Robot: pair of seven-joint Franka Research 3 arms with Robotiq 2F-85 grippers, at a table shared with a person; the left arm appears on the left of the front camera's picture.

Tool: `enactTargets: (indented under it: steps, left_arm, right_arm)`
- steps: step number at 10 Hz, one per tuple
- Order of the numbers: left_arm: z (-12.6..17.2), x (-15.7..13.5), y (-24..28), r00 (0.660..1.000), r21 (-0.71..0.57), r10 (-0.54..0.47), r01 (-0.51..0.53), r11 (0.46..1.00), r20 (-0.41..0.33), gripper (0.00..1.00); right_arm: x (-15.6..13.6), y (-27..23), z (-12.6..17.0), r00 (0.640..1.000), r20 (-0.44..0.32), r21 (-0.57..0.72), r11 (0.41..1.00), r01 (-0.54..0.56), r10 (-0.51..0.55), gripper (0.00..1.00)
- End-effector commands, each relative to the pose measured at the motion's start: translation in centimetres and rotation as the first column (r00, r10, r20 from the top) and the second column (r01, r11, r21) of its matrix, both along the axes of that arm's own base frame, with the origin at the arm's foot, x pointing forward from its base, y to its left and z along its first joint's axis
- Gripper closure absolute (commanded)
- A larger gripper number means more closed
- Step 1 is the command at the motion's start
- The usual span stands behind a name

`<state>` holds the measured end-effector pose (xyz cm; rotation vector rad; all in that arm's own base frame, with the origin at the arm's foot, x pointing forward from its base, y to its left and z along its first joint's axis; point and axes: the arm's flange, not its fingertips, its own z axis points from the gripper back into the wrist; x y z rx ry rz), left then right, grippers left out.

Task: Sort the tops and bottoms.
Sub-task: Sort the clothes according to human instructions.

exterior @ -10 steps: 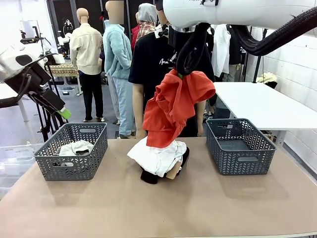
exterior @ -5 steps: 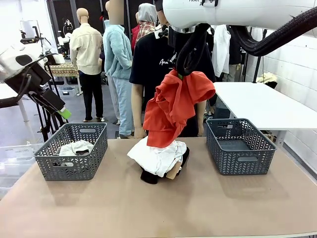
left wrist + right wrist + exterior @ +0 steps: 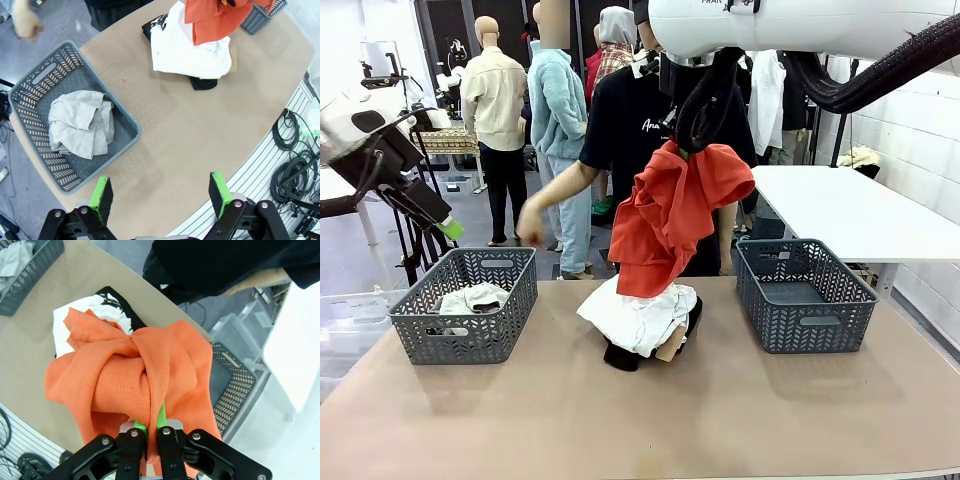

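Observation:
An orange-red top (image 3: 675,215) hangs bunched from my right gripper (image 3: 687,146), which is shut on its upper folds (image 3: 130,375) above the middle of the table. Right under it lies a white top (image 3: 640,315) with black print, spread over the black bottoms (image 3: 620,357). The left wrist view shows the same pile, the white top (image 3: 187,50) over the black bottoms (image 3: 203,83). My left gripper (image 3: 448,226) is held high above the left basket, and its jaws (image 3: 161,192) are open with nothing in them.
The grey left basket (image 3: 420,340) holds a pale crumpled cloth (image 3: 80,122). The grey right basket (image 3: 800,325) has nothing in it. A person in a black T-shirt stands at the far edge, one hand (image 3: 530,228) out over the left side.
The person's arm has swung out to the left, its hand now above the left basket's far side. Both arms and the hanging orange top are unmoved.

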<state>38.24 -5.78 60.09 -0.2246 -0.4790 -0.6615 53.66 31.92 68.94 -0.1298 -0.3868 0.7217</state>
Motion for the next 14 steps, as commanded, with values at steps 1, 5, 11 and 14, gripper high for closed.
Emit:
enactTargets:
  steps: [1,5,11,14]
  left_arm:
    - [0.20,-0.05,0.01,1.000,0.000,0.002,-0.002,1.000,-0.006,0.00]
    - [0.20,-0.05,0.01,1.000,0.000,0.002,-0.002,1.000,-0.006,0.00]
    - [0.20,-0.05,0.01,1.000,0.000,0.002,-0.002,1.000,-0.006,0.00]
    - [0.20,-0.05,0.01,1.000,0.000,0.002,-0.002,1.000,-0.006,0.00]
  right_arm:
    - [-0.19,-0.07,0.38,1.000,0.001,0.018,1.000,0.001,-0.001,1.00]
    - [-0.19,-0.07,0.38,1.000,0.001,0.018,1.000,0.001,-0.001,1.00]
    - [-0.19,-0.07,0.38,1.000,0.001,0.018,1.000,0.001,-0.001,1.00]
    - [-0.19,-0.07,0.38,1.000,0.001,0.018,1.000,0.001,-0.001,1.00]
